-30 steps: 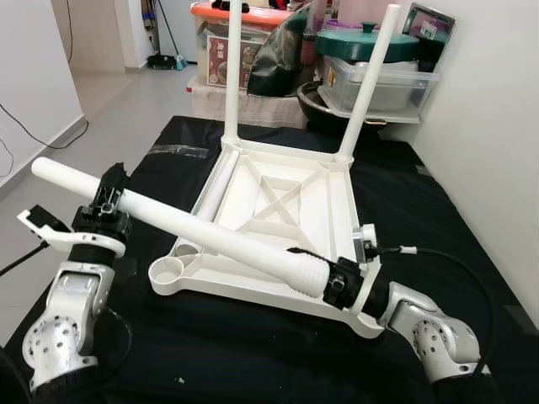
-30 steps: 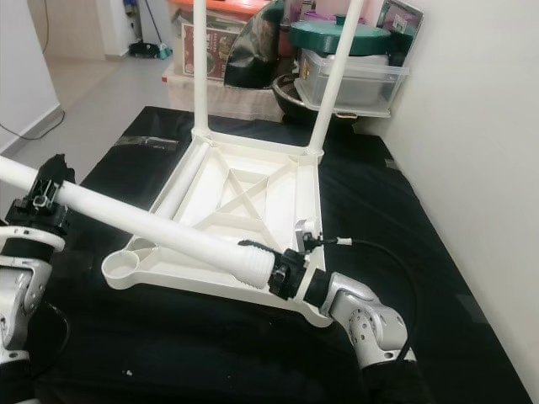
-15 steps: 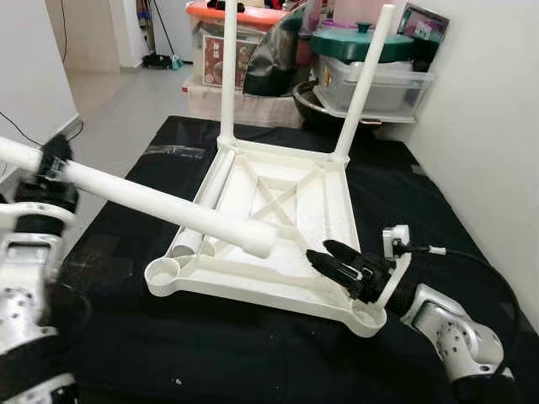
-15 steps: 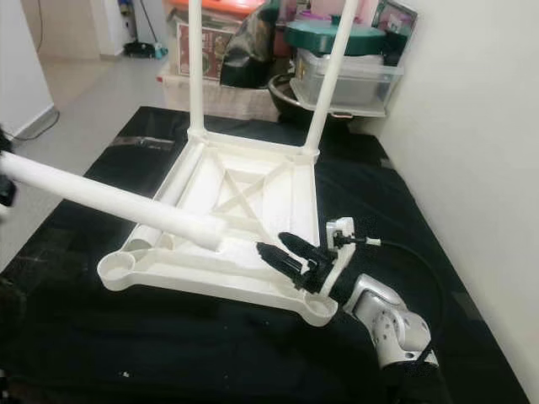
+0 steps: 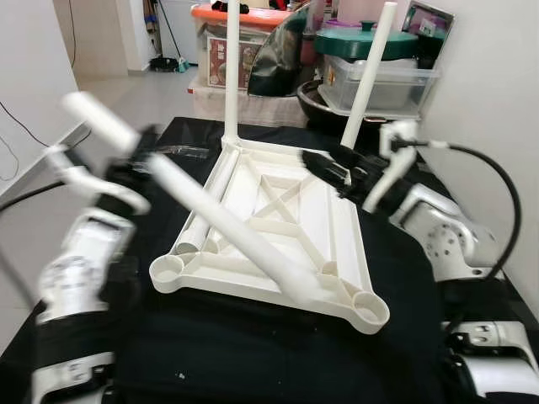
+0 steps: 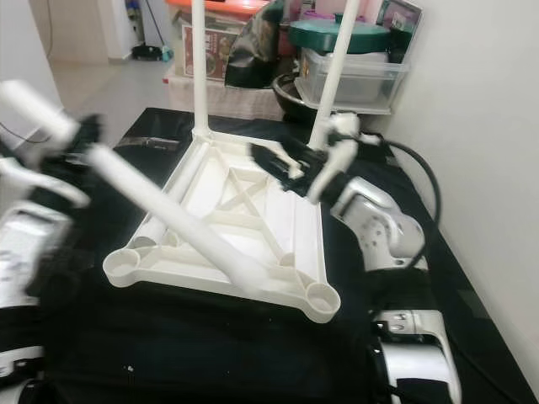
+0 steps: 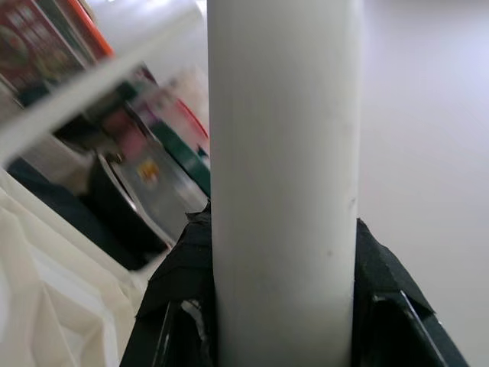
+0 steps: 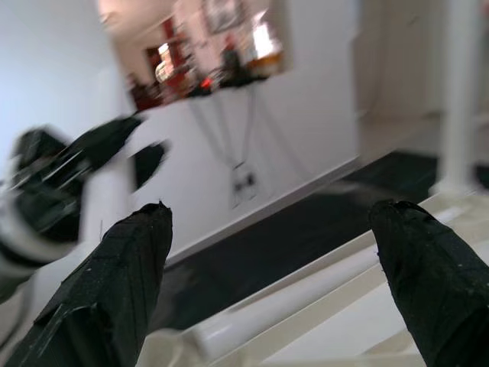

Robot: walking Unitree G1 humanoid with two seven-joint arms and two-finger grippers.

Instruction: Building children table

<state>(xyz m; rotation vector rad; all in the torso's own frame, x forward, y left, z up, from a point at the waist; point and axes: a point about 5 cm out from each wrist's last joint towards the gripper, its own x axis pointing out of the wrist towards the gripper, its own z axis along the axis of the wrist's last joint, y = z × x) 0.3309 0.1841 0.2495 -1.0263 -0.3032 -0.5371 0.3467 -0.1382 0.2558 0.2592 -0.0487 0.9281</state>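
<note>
Where a black cloth [image 5: 253,353] covers the work surface, a white children's table [image 5: 278,227] lies upside down, its underside ribs facing up. Room: white wall at the robot's right, pale tiled floor [image 5: 126,109] at its left.

Fitted parts: two white legs stand upright in the far corner sockets, far left leg [image 5: 232,71] and far right leg [image 5: 368,71]. Another white tube [image 5: 210,198] lies along the frame's left edge.

Containers behind the cloth: clear plastic storage box [image 5: 379,84] with a green lidded pot [image 5: 366,39] on top; an orange-lidded box [image 5: 244,38], contents unclear.

Left tool [image 5: 135,172]: clenched around a loose white leg [image 5: 227,227], near that leg's upper end. The leg slants down across the frame, its lower end close to the near right corner socket [image 5: 368,307]; contact cannot be told through blur.

Right tool [image 5: 324,166]: raised above the frame's far right part, fingers [image 8: 130,283] spread apart, grasping nothing.
</note>
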